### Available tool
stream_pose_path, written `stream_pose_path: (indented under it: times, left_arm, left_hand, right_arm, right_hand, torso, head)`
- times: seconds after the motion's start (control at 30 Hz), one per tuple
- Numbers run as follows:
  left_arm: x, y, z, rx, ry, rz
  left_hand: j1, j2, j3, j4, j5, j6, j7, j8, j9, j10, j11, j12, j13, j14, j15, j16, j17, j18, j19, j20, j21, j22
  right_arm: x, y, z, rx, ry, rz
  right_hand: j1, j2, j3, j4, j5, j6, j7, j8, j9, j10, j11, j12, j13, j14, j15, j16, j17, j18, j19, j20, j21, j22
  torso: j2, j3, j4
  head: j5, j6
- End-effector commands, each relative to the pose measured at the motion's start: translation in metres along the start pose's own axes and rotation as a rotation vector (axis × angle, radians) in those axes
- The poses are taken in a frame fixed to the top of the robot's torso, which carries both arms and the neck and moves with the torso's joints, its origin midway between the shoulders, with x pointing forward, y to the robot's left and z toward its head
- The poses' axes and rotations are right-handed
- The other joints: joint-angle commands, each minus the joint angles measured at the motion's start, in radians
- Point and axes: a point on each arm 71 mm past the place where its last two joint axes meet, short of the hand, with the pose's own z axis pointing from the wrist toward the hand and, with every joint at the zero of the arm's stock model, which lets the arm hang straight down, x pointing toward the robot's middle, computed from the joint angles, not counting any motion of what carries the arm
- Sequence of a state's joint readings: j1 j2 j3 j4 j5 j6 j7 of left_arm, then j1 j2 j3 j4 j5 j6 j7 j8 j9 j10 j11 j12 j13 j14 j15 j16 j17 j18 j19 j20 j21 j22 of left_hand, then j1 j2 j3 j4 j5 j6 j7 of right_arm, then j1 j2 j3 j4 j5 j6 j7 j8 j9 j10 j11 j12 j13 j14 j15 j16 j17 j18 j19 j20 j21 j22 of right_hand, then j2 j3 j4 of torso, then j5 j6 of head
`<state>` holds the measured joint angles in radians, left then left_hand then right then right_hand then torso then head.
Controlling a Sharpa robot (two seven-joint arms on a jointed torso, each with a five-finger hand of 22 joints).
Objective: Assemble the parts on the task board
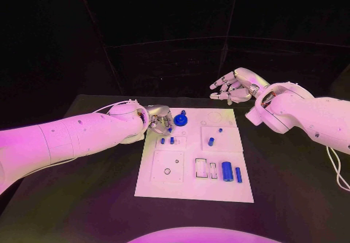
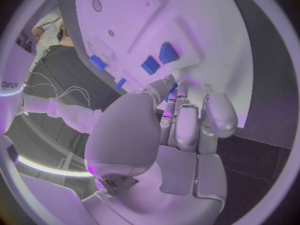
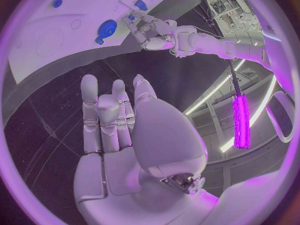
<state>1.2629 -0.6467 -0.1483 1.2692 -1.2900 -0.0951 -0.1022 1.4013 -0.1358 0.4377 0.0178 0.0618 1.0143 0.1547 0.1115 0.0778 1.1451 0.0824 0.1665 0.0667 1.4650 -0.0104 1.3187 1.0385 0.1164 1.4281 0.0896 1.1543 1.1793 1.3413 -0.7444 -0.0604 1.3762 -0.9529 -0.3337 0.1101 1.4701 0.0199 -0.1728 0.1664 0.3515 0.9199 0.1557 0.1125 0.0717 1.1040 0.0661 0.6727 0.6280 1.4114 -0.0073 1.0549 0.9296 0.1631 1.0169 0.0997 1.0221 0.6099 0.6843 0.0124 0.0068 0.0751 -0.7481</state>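
Observation:
The white task board (image 1: 191, 187) lies in the middle of the black table. My left hand (image 1: 159, 121) hovers at its far left corner, fingers curled, and pinches a small blue peg (image 2: 172, 89) at its fingertips. Beside that hand a round blue gear-like part (image 1: 180, 120) sits on the board. Two short blue pegs (image 1: 167, 140) stand just nearer, and two more (image 1: 211, 141) stand right of centre. A thick blue cylinder (image 1: 227, 171) and a thin one (image 1: 238, 174) lie near the front right. My right hand (image 1: 233, 85) is raised beyond the board's far right corner, fingers apart, holding nothing.
Empty slots and recesses (image 1: 204, 168) show on the board's near half. Black table (image 1: 87, 202) surrounds the board on all sides. My left forearm (image 1: 73, 139) stretches over the table's left part, and my right forearm (image 1: 306, 116) over its right.

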Motion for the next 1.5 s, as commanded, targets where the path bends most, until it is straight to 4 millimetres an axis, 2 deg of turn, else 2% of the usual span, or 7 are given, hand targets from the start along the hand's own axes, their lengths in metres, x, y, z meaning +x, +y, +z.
stream_pose_path:
  times: [0.03, 0.53, 0.83, 0.9, 1.03, 1.13, 1.5]
  left_arm:
    - [-0.001, -0.001, 0.000, 0.004, -0.003, -0.002]
    - [-0.005, 0.012, -0.008, -0.039, -0.040, -0.013]
    - [-0.020, 0.034, -0.029, -0.017, -0.130, -0.238]
    - [-0.024, 0.038, -0.035, 0.017, -0.162, -0.353]
    - [-0.033, 0.043, -0.047, 0.117, -0.238, -0.659]
    - [-0.036, 0.045, -0.054, 0.167, -0.286, -0.882]
    - [-0.038, 0.036, -0.066, 0.298, -0.354, -1.174]
  left_hand:
    - [-0.012, -0.002, 0.008, -0.002, -0.005, -0.015, 0.000, -0.009, -0.003, -0.004, 0.004, -0.007, 0.000, 0.012, 0.008, -0.001, -0.002, -0.017, -0.001, 0.006, 0.001, 0.001]
    - [-0.038, -0.042, -0.022, -0.006, -0.006, -0.083, 0.002, -0.048, -0.014, -0.069, 0.013, -0.050, -0.002, 0.005, 0.015, -0.013, -0.035, -0.005, -0.019, 0.013, -0.056, -0.046]
    - [-0.029, -0.016, -0.077, -0.009, -0.004, -0.069, 0.011, -0.025, -0.005, -0.093, 0.021, -0.041, 0.007, 0.002, 0.021, -0.013, -0.046, 0.005, -0.032, 0.019, -0.115, -0.096]
    - [-0.024, -0.005, -0.076, -0.010, -0.003, -0.044, 0.014, -0.012, -0.003, -0.075, 0.023, -0.026, 0.010, -0.018, 0.023, -0.040, -0.095, 0.017, -0.059, 0.021, -0.178, -0.149]
    - [-0.019, 0.026, -0.057, -0.007, -0.002, -0.006, 0.024, 0.006, -0.004, -0.082, 0.032, -0.014, 0.004, -0.158, 0.034, -0.215, -0.386, 0.065, -0.205, 0.032, -0.458, -0.375]
    - [-0.068, 0.030, -0.081, 0.028, -0.003, 0.015, 0.015, 0.016, -0.004, -0.057, 0.024, 0.003, 0.007, -0.226, 0.032, -0.308, -0.527, 0.068, -0.231, 0.034, -0.496, -0.399]
    - [-0.071, 0.042, -0.127, 0.039, 0.000, 0.027, 0.013, 0.009, -0.011, -0.020, 0.018, 0.002, 0.001, -0.243, 0.027, -0.418, -0.606, 0.068, -0.235, 0.029, -0.608, -0.492]
  right_arm:
    - [-0.001, 0.002, 0.001, -0.009, 0.000, 0.002]
    - [0.001, -0.005, -0.002, 0.027, 0.068, -0.091]
    - [0.004, -0.011, -0.008, 0.019, 0.149, -0.319]
    - [0.004, -0.013, -0.011, 0.016, 0.155, -0.366]
    - [0.008, -0.016, -0.018, 0.009, 0.162, -0.450]
    - [0.013, -0.018, -0.023, 0.009, 0.167, -0.492]
    - [0.036, -0.022, -0.033, 0.053, 0.229, -0.571]
  right_hand:
    - [0.008, 0.001, -0.001, 0.007, 0.005, -0.006, 0.000, 0.004, 0.002, 0.002, -0.001, -0.003, -0.001, 0.006, -0.003, -0.005, 0.000, 0.015, 0.008, 0.001, -0.004, 0.000]
    - [0.079, 0.012, 0.018, 0.001, -0.033, 0.021, 0.001, 0.020, 0.005, -0.041, 0.000, -0.153, -0.121, 0.016, -0.005, -0.040, -0.022, 0.014, 0.033, -0.002, -0.007, 0.005]
    - [0.162, 0.003, 0.074, -0.018, -0.092, 0.114, -0.009, 0.016, -0.001, 0.039, 0.000, -0.400, -0.323, 0.076, -0.008, 0.067, 0.083, -0.026, 0.179, -0.009, 0.150, 0.236]
    - [0.165, -0.004, 0.083, -0.018, -0.095, 0.124, -0.008, 0.008, -0.003, 0.059, 0.000, -0.431, -0.350, 0.079, -0.008, 0.088, 0.102, -0.030, 0.188, -0.009, 0.169, 0.262]
    - [0.169, -0.013, 0.096, -0.019, -0.095, 0.132, -0.008, -0.004, -0.004, 0.074, 0.001, -0.464, -0.378, 0.079, -0.008, 0.106, 0.116, -0.033, 0.194, -0.008, 0.187, 0.286]
    - [0.167, -0.016, 0.101, -0.016, -0.096, 0.131, -0.005, -0.011, -0.005, 0.072, 0.004, -0.481, -0.391, 0.078, -0.005, 0.109, 0.118, -0.034, 0.194, -0.006, 0.191, 0.292]
    - [0.149, -0.039, 0.112, 0.003, -0.116, 0.117, 0.010, -0.041, -0.005, 0.029, 0.027, -0.558, -0.455, 0.073, 0.013, 0.115, 0.115, -0.033, 0.185, 0.010, 0.197, 0.296]
  torso:
    - [0.000, 0.0001, 0.0006]
    - [0.000, -0.0013, 0.0035]
    - [-0.002, -0.0009, 0.0011]
    - [-0.002, -0.0013, 0.0028]
    - [-0.001, -0.0025, 0.0046]
    - [-0.001, -0.0023, 0.0038]
    - [-0.001, 0.0008, -0.0004]
  head:
    - [0.000, 0.000]
    - [-0.007, 0.006]
    - [-0.013, 0.013]
    - [-0.024, 0.015]
    - [-0.045, 0.024]
    - [-0.060, 0.027]
    - [-0.089, 0.039]
